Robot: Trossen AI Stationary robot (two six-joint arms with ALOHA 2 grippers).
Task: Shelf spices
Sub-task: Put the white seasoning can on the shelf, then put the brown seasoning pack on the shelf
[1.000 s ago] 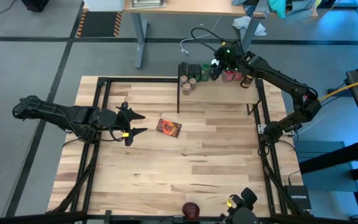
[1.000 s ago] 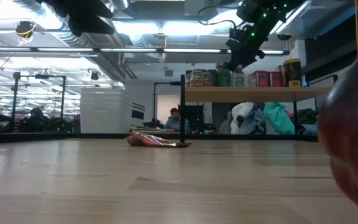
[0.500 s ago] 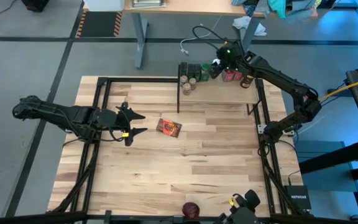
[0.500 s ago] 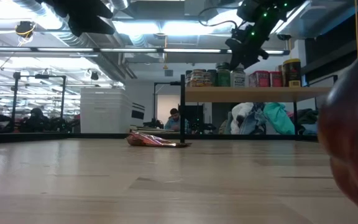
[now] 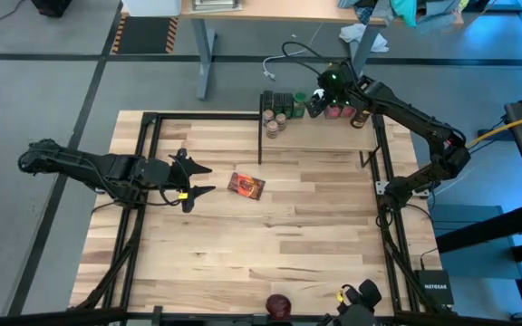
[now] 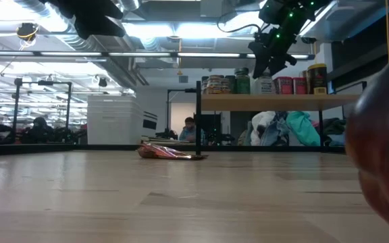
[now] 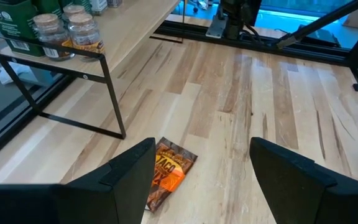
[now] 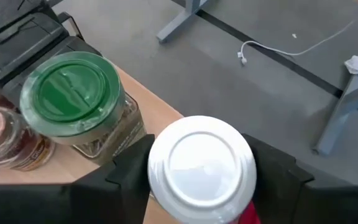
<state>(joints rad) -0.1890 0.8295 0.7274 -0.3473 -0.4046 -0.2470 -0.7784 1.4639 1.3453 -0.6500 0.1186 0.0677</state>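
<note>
Tabletop [image 5: 270, 244]: the big plank surface fills the middle of the high view. Two items still lie loose on it.
Shelf [image 6: 269, 102]: sits at upper right in the high view. A row of spices already stands on it: pink-red boxes [image 6: 290, 85], cork-topped jars [image 7: 67, 31] and a green-lidded jar [image 8: 70, 93].
Left arm: unmoved over the last second. The left gripper [image 5: 199, 179] is at centre left of the high view with its jaws wide and empty, aimed toward the packet.
Right arm: reaches to the back of the shelf. Over the last second the right gripper [image 5: 323, 92] has crept slightly to the right in the low view.
White-capped bottle [image 8: 202, 163]: stands just beside the green-lidded jar, directly under the right gripper. I cannot tell whether the gripper holds it or has let go.
Meaning: judged as a placement finishing and a withdrawal starting. That would be one more spice shelved.
Remaining: an orange-red flat packet [image 5: 246, 185] lies at mid-table. A dark-red round item [image 5: 278, 304] sits at the bottom edge.
Writing: the packet reads "TACO" [image 7: 169, 174]. The black box [image 5: 433, 287] at lower right reads "NETGEAR". The jar labels are illegible.
</note>
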